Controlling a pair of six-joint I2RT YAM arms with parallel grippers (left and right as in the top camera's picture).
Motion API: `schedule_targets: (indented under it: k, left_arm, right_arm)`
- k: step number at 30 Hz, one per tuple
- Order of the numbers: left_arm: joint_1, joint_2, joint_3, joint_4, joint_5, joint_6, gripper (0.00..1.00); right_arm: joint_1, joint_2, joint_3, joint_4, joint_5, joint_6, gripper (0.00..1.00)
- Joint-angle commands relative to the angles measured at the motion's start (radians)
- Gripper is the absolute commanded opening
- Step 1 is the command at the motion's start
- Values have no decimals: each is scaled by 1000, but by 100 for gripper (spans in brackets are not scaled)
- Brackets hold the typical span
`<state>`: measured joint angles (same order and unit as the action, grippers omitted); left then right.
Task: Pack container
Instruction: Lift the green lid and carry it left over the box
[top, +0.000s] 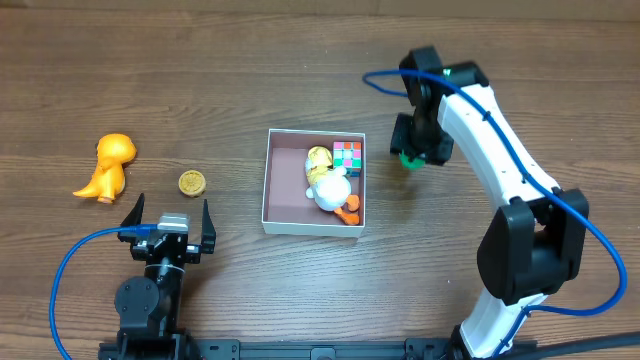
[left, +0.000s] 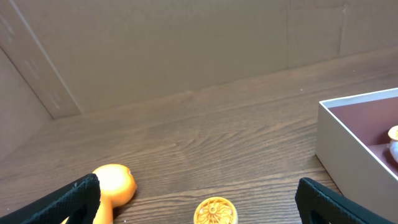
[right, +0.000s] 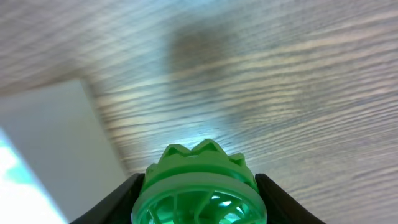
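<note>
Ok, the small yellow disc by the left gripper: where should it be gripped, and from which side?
Grip the disc across its round rim, coming straight down from above. It lies flat on the table, patterned face up, so it looks too low for a side approach; any diameter should do. The open left gripper is nearest, just beside it.

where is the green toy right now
In the overhead view the green toy is between the jaws of the right gripper, just right of the top right corner of the container.
</note>
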<state>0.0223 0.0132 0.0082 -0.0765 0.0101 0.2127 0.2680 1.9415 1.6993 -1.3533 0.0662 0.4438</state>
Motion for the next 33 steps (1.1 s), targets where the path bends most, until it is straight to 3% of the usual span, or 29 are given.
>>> schedule_targets:
  k: [1,7,19,33]
  left_arm:
    - [10,0,-4,0,-10,-11,100]
    - [10,0,-4,0,-10,-11,100]
    - [10,0,-4,0,-10,-11,100]
    - [10,0,-4,0,-10,-11,100]
  right_arm:
    - [59,1,136,-41,-23,-7,45]
    - [169,1,199,-24,-121,-6,45]
    - [397,1,185,90,-65,-6,51]
    - [414,146,103,222,-69,-7,52]
